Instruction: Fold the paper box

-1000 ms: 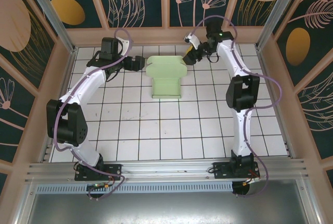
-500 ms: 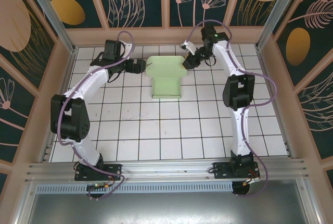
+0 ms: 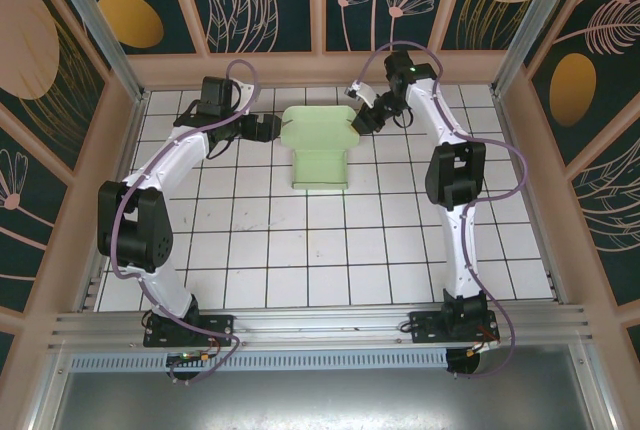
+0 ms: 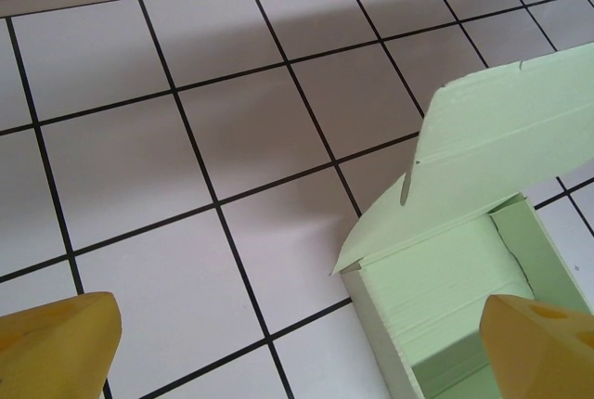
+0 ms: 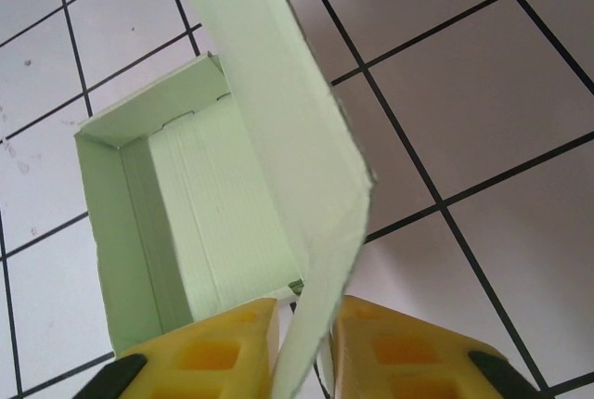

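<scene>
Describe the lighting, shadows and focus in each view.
Top external: even light, no glare, the paper box sharp. Left wrist: a broad soft shadow crosses the far tiles; the left gripper has slightly soft fingers at the bottom corners. Right wrist: the raised flap shades the tiles to its right; the right gripper, nearest the lens, looks soft.

white tiled floor, floral wall panels

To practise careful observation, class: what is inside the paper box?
Inside the paper box, bare green floor and walls show, with no contents. The raised lid flap covers the part beneath it.
</scene>
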### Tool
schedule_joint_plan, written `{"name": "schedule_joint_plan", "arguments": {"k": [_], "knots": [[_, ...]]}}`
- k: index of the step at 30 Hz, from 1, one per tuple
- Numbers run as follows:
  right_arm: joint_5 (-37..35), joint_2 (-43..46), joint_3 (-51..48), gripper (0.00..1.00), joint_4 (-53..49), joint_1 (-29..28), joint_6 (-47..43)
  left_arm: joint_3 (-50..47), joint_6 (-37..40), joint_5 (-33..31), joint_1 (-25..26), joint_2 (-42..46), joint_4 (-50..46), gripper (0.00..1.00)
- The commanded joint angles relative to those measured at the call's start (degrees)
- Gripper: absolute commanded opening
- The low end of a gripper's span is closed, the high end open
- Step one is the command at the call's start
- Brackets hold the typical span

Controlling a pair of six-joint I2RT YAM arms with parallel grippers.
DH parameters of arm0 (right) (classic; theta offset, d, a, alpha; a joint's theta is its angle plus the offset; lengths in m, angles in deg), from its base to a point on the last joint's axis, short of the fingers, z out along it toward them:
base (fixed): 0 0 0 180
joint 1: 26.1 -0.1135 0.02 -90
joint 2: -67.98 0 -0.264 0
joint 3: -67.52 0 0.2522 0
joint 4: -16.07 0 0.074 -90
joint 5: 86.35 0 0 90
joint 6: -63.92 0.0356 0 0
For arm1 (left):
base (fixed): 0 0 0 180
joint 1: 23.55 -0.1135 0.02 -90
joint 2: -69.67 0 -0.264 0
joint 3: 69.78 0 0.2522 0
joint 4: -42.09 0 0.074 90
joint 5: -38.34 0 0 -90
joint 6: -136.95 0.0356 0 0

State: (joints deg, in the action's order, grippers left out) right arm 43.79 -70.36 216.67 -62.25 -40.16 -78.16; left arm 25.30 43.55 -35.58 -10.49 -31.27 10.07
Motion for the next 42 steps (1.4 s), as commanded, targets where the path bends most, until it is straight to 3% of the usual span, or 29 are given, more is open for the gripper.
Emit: {"name": "schedule_joint_plan", "arguments": {"k": [1, 9, 13, 15, 20, 24, 29, 38, 42], "knots": [[-0.41, -0.78, 2.07, 0.21, -1.69, -0.62, -0.39, -0.46, 0.96, 0.93, -0.35, 0.28, -0.47, 0.98], [-0.67, -0.88, 2.06, 0.20, -1.54, -0.67, -0.93, -0.55, 1.16, 1.32, -0.38, 0.32, -0.53, 0.98], [-0.62, -0.89, 2.24, 0.10, -1.54, -0.62, -1.15, -0.56, 1.27, 1.24, -0.40, 0.31, -0.55, 0.98], [-0.74, -0.80, 2.44, 0.00, -1.57, -0.70, -1.36, -0.55, 1.44, 1.39, -0.37, 0.50, -0.38, 0.99], [-1.02, 0.02, 2.14, 0.00, -1.85, -0.68, -2.53, -3.07, 2.46, 6.61, -0.36, 2.30, 4.68, 0.98], [-1.38, 2.03, -0.26, 0.00, 0.42, -0.94, -3.08, -4.56, 5.60, 9.39, -0.32, 2.37, 8.26, 0.99], [-1.03, 3.33, -1.36, 0.00, 1.27, -1.51, -3.89, -5.30, 17.08, 13.89, -0.33, 3.93, 9.30, 0.98], [-1.54, 3.47, -1.80, 0.00, 0.92, -2.08, -3.74, 7.53, 24.38, 12.99, -0.32, -5.91, -3.43, 0.68], [-1.99, 3.94, -1.97, 0.00, 0.92, -2.03, -3.43, 11.32, 25.49, 15.14, -0.27, -9.01, -8.06, 0.65]]}}
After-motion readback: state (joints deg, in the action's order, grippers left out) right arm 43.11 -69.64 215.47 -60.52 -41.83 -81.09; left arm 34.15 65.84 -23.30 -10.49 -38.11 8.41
